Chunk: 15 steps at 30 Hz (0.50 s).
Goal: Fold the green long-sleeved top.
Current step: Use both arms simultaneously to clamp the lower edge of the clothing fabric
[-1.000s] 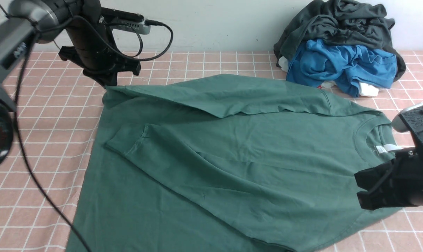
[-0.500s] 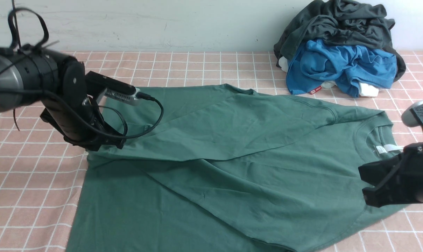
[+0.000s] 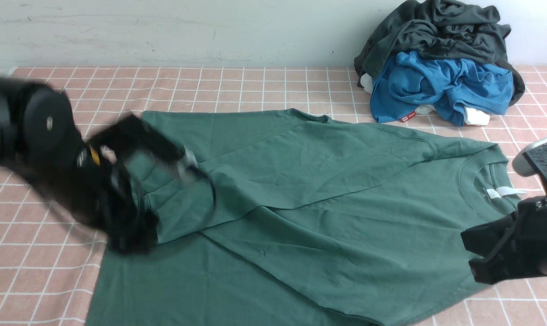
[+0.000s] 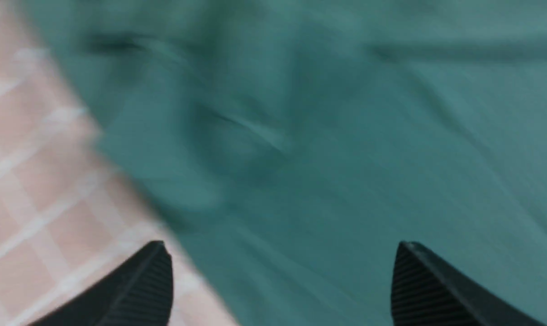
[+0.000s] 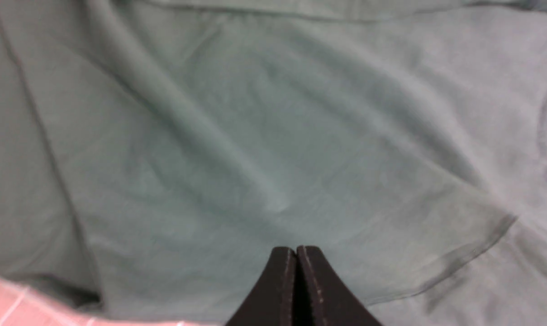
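Front view: green long-sleeved top (image 3: 327, 217) lies flat on the checked tablecloth (image 3: 255, 86), collar (image 3: 470, 174) just beyond the right gripper (image 3: 474, 256), hem end under the left gripper (image 3: 133, 231). One sleeve (image 3: 264, 176) is laid in across the body, its cuff end beside the left gripper. A second diagonal band (image 3: 345, 262) crosses below it and looks like the other sleeve, also laid in. The left gripper is motion-blurred here, so I can't read its jaws from this view. The right gripper hovers at the top's near edge on the collar side. The blue garment (image 3: 436, 86) and dark grey garment (image 3: 436, 31) are piled well beyond the right gripper, clear of the work.

Left wrist view: blurred, but both fingers (image 4: 142, 290) stand wide apart with nothing between them, so the left gripper is released. Green cloth lies ahead of the fingertips; bare tablecloth shows beside one finger, so it is at the top's edge.

Right wrist view: jaws pressed together, with no cloth visibly pinched, so the right gripper is clenched empty. It hovers over the top, and a hemmed edge (image 5: 490, 240) lies just ahead to one side.

Status call: sleeves look done. The body fold, hem toward collar or in thirds, is not started. Roughly halfway.
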### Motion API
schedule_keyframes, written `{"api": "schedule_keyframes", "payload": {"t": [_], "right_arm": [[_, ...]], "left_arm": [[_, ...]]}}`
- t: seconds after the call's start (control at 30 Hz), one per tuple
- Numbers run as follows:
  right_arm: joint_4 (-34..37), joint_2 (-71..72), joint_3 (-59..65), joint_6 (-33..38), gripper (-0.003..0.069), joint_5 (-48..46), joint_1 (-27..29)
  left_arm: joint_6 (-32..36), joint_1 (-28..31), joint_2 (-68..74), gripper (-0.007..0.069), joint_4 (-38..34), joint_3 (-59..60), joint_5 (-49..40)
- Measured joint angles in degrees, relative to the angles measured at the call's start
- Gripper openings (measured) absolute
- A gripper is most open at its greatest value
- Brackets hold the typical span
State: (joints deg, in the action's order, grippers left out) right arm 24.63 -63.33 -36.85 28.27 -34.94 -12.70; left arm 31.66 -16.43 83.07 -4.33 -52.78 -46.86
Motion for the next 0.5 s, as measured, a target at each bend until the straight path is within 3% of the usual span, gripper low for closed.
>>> {"api": "schedule_keyframes", "payload": {"t": [0.03,0.1,0.27,0.33,0.5], "right_arm": [[0.4,0.0,0.0,0.6,-0.001,-0.1,0.0],[2.8,0.0,0.0,5.6,-0.001,-1.4,-1.2],[5.8,0.0,0.0,12.9,-0.001,-3.5,-4.1],[7.2,0.0,0.0,15.4,-0.001,-4.3,-5.4],[9.3,0.0,0.0,17.9,-0.001,-5.0,-6.3]], "left_arm": [[0.8,-0.7,-0.3,0.0598,-0.4,1.5,-0.1],[9.8,-4.5,-3.5,0.0587,-1.1,10.6,0.0],[13.5,-7.6,-5.2,0.0531,1.9,20.5,3.0],[11.4,-8.0,-5.4,0.0494,4.3,22.8,7.0],[-2.8,-8.1,-4.5,0.0392,11.1,24.1,13.3]]}}
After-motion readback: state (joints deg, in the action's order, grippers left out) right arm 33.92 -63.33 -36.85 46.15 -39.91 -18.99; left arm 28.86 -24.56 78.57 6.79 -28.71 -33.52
